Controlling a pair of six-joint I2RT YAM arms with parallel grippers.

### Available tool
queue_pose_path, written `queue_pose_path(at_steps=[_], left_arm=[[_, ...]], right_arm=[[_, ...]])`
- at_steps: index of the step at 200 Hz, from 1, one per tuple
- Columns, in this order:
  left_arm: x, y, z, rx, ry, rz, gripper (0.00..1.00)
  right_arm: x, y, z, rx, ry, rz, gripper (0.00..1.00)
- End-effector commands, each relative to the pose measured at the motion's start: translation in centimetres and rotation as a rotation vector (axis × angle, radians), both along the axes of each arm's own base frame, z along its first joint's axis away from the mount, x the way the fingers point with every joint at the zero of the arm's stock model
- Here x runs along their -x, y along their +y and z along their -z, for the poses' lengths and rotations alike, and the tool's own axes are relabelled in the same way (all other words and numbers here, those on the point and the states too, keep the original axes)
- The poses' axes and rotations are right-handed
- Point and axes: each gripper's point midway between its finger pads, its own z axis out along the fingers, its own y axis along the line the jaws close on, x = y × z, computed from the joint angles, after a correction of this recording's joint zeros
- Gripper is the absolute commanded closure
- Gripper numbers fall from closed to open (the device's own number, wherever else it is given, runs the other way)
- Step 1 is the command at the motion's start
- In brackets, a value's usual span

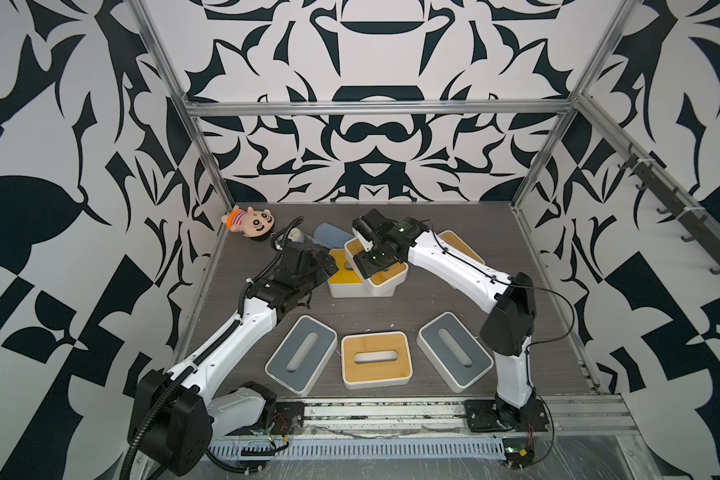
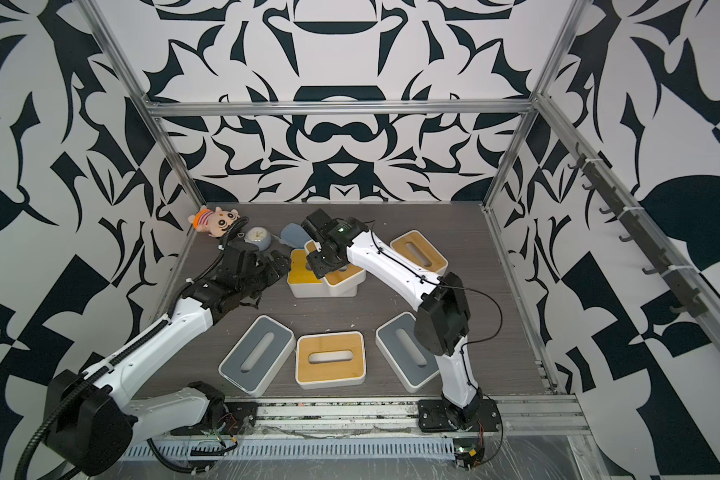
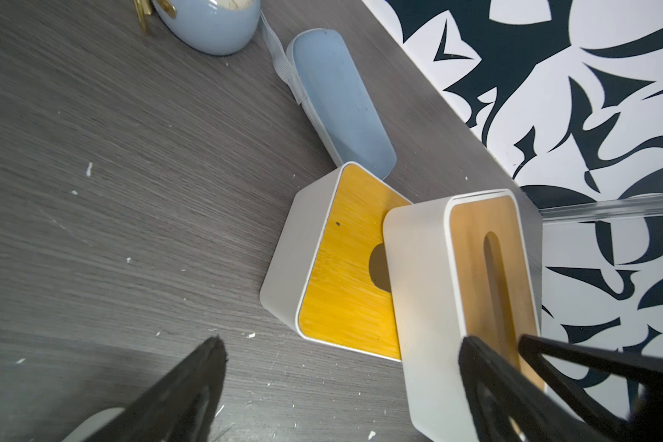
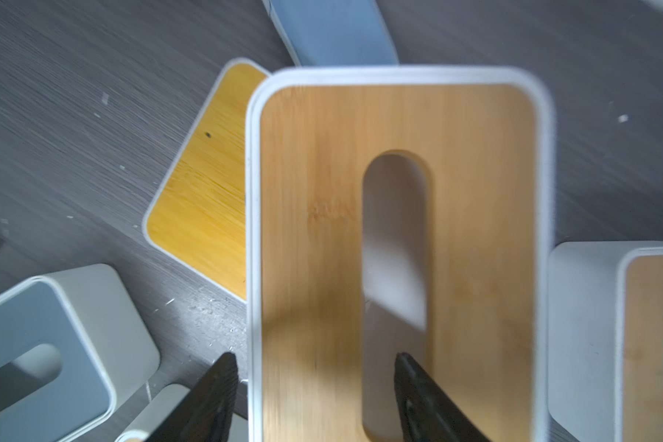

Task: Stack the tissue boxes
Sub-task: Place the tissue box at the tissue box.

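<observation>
Right now, we are holding our right claw (image 4: 314,359) slack, jaws apart astride one wall of the white, bamboo-tan-lidded tissue box (image 4: 322,191) just beneath it, sitting askew on the larger yellow-lidded box (image 4: 203,199). Rising crookedly, the finger inside the slot (image 4: 395,229) could be snagging and toppling it.

1. Both top views: bright, even, diffuse light from above; shadows on the table (image 1: 391,307) faint, soft-edged.
2. Wide-angle stretch toward the corners; centre sharp.
3. Right wrist view: bamboo-lidded box (image 4: 399,229) smeared by motion blur; dim shadow across part of its lid.
4. Left wrist view: table grain crisp; left fingers (image 3: 192,390) dark, soft-focused.
</observation>
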Motion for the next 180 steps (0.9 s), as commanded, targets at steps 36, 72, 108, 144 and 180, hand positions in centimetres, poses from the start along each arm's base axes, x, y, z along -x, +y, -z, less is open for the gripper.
queue_pose_path(at_steps=[36, 72, 108, 144, 180], left_arm=[[-1.7, -0.3, -3.8, -0.057, -0.046, 0.094, 0.01], [-3.3, -1.7, -4.7, -0.076, -0.046, 0.178, 0.01], [-5.3, -3.2, -5.4, -0.073, -0.057, 0.25, 0.01], [-7.3, -5.3, -5.5, -0.03, -0.044, 0.348, 0.01], [-9.3, -6.9, -5.3, -0.007, -0.043, 0.404, 0.01]], right_arm=[[2.5, -3.0, -5.6, -0.172, -0.089, 0.086, 0.2], [3.8, -5.8, -6.0, -0.298, -0.048, 0.173, 0.17], [4.9, -7.9, -4.8, -0.47, 0.045, 0.268, 0.15], [5.6, -8.5, -2.9, -0.578, 0.103, 0.337, 0.13], [5.8, -8.7, -1.1, -0.645, 0.134, 0.411, 0.13]])
